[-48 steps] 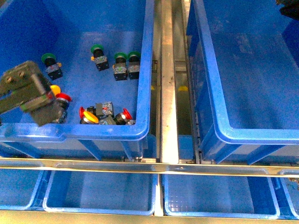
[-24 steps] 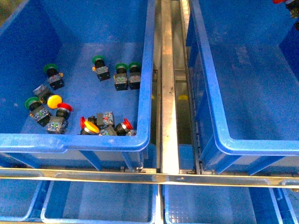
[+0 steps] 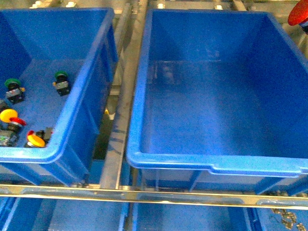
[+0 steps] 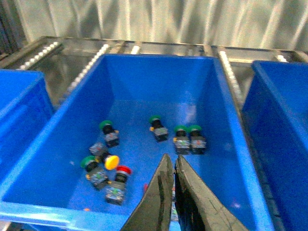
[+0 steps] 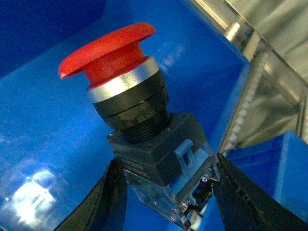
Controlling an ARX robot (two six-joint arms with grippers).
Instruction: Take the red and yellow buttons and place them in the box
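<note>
Red-domed button, glossy cap, steel collar, clamped in right pincer; left pincer closed, empty.

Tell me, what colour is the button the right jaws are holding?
Red cap, black body: the button shows best in the right wrist view.

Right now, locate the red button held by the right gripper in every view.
Front: red button at the top right corner, over the empty crate.
Left wrist: not in it.
Right wrist: centre, clamped in the right gripper.
Shared landmark: the empty crate's blue wall.
</note>
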